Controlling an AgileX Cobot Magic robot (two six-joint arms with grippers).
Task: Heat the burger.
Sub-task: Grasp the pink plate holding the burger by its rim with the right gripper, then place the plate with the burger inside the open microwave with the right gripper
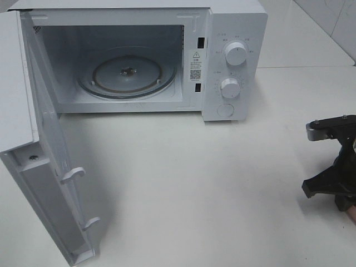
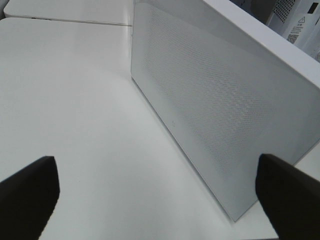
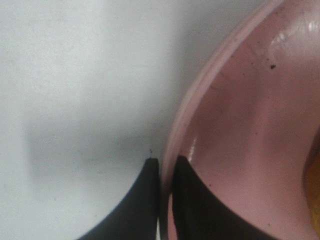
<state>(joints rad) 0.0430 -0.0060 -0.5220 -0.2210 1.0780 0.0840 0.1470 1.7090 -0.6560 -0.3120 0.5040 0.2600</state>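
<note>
**Exterior high view.** The right arm (image 1: 332, 167) enters at the frame edge and bends down toward the worktop (image 1: 194, 183), its far end cut off. The microwave (image 1: 233, 55) stands with its door (image 1: 50, 167) swung open.

**Left wrist view.** The left claw (image 2: 156, 160) hovers spread wide, with the door's outer face just ahead of it.

**Right wrist view.** The right claw (image 3: 165, 162) pinches the rim of the pink plate (image 3: 250, 125). The burger (image 3: 315, 200) shows only as a yellow sliver on the plate beyond the claw, hard to make out.
</note>
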